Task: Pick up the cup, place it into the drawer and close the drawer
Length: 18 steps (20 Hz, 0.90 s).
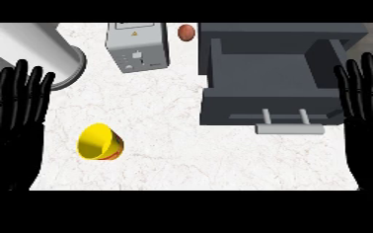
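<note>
Lying tipped on its side, the small yellow plastic cup with an orange and red band [100,142] rested on the white marble tabletop [182,143]. Its open mouth faced up and toward the left hand, and its bottom pointed down toward the drawer's side, so its long line ran slanted.

The black left hand [22,103] stood just beside the cup, on the side away from the drawer. Its fingers were straight and spread wide, pointing up, and it held nothing. It did not touch the cup.

The black right hand [357,98] was flat and wide too, holding nothing. It stood on the far side of the dark grey open drawer [271,84], well apart from the cup.

So the left hand was the nearer one, and it looked like the better one for the pick-up.

The drawer with its pale grey handle [289,127] was pulled out, with nothing seen inside. The cup still had to go in.
</note>
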{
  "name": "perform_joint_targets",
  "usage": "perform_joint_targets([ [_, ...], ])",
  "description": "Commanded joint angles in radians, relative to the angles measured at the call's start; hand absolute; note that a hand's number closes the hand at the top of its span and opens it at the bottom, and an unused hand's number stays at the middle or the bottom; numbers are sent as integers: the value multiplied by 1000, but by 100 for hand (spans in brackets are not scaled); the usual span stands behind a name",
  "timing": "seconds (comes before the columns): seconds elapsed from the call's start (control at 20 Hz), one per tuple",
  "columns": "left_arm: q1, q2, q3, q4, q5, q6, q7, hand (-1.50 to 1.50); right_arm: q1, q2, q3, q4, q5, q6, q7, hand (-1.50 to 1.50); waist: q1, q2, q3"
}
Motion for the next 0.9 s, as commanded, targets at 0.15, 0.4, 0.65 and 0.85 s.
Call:
perform_joint_targets([
  [0.15, 18, -91, -32, 12, -324, 318, -6, -150, -6, 8, 40, 6, -2, 19, 16, -150, 2, 4, 12],
  [0.4, -26, -93, -103, 87, -290, 687, 59, -150, 1, -2, 56, 33, -115, 94, 83, -150, -12, 6, 11],
  [0.65, -64, -94, -278, 140, -397, 889, 120, -150, 30, 11, 40, 39, -114, 90, 45, -150, -6, 4, 11],
  [0.85, -133, -94, -320, 204, -451, 961, 161, -150, -1, 25, 78, 29, -81, 75, 98, -150, -5, 3, 11],
])
